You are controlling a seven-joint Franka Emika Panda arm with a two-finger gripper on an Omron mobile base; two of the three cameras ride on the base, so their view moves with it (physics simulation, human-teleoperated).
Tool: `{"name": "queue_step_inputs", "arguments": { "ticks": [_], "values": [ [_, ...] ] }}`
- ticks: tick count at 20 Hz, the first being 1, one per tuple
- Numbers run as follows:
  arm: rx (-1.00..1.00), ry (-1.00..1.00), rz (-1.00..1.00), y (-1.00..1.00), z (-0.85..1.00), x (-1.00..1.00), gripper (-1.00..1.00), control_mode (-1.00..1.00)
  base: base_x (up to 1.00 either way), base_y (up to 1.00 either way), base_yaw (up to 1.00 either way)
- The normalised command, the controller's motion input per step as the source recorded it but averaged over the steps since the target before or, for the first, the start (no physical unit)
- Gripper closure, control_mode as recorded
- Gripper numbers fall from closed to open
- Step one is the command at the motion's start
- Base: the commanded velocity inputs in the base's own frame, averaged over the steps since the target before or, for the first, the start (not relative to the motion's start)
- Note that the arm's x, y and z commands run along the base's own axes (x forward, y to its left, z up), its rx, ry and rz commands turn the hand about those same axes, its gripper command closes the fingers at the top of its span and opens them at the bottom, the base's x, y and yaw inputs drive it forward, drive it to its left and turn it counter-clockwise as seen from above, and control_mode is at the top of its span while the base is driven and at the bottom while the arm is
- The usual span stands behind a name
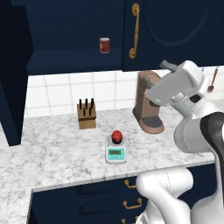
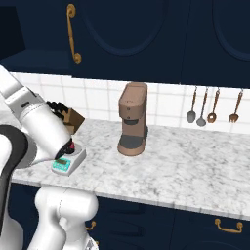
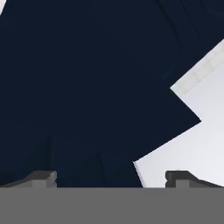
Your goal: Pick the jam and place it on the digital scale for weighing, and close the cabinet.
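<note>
The jam (image 1: 116, 136), a squat red jar with a dark end, stands on the round plate of the white and teal digital scale (image 1: 115, 153) at the counter's front. In the right base view my forearm covers part of the jam (image 2: 70, 145) and the scale (image 2: 66, 165). The navy cabinet (image 1: 175, 30) has its right door shut, brass handle (image 1: 134, 30) upright. Its left door (image 1: 11, 87) stands swung open at the far left, baring the shelf. My gripper (image 3: 111, 177) is open with nothing between its fingers and faces a navy panel close up.
A taller red can (image 1: 104, 45) sits on the open shelf. A knife block (image 1: 86, 114) and a brown coffee machine (image 1: 148, 103) stand at the back of the marble counter. Utensils (image 2: 212, 105) hang on the tiled wall. Navy drawers (image 1: 127, 201) lie below.
</note>
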Motion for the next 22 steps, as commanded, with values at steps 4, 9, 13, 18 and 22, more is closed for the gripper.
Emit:
{"name": "queue_step_inputs", "arguments": {
  "ticks": [4, 9, 13, 18, 22],
  "values": [
    [0.08, 0.2, -0.04, 0.54, 0.0, -1.0, -1.0, -1.0, 0.0, 0.0, 0.0],
    [0.06, 0.11, -0.09, 0.78, 0.0, -1.0, -1.0, -1.0, 0.0, 0.0, 0.0],
    [0.0, 0.02, -0.15, 1.0, -0.21, -1.0, -1.0, -1.0, 0.0, 0.0, 0.0],
    [0.02, -0.01, -0.24, 1.0, -0.44, -0.86, -1.0, -1.0, 0.0, 0.0, 0.0],
    [0.1, -0.16, -0.34, 1.0, -0.48, -0.67, -1.0, -1.0, 0.0, 0.0, 0.0]
  ]
}}
